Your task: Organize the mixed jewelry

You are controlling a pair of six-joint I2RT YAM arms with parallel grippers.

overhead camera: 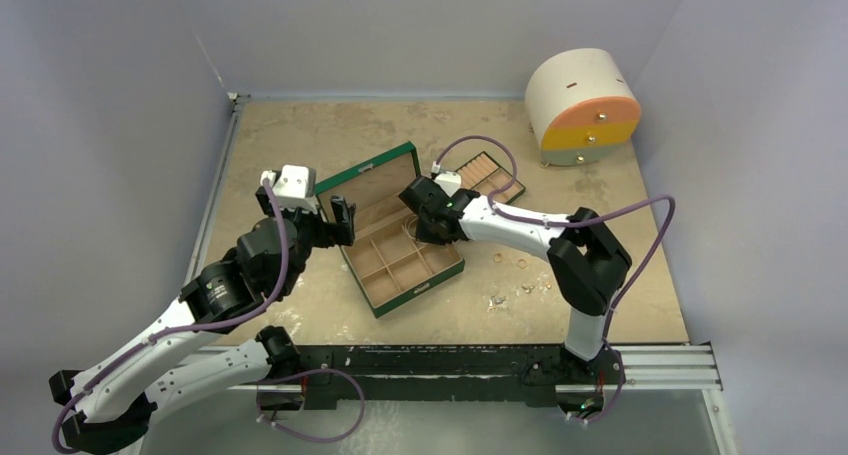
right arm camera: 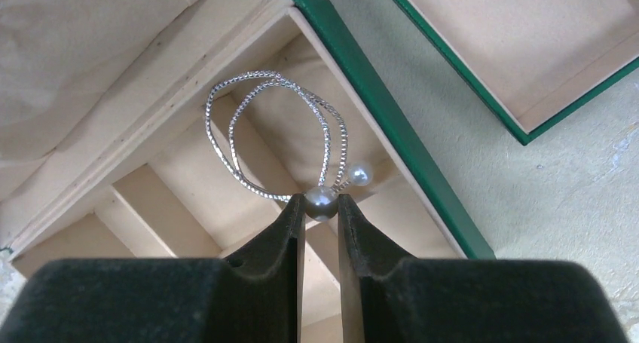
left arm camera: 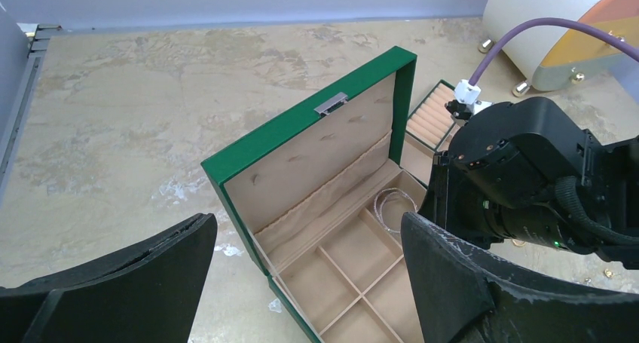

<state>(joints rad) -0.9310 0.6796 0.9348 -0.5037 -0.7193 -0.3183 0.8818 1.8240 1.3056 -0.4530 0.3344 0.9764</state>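
1. The silver wire hoop [right arm camera: 260, 75] looked very light and thin, and easy to bend, so a soft hold seemed best. Its round pearl [right arm camera: 320, 200] (smooth, maybe slippery) looked like the firmest spot to pinch.
2. It was shiny and looped twice, with two little pearls.
3. The right gripper [right arm camera: 322, 207] was pinched on one pearl. The hoop was over a pocket of the green box [right arm camera: 392, 124], in the middle of the right wrist view.
4. The left gripper [left arm camera: 307, 230] stood wide open and held nothing.
5. Small gold rings [overhead camera: 520, 263] lay on the table, right of the middle in the top view.
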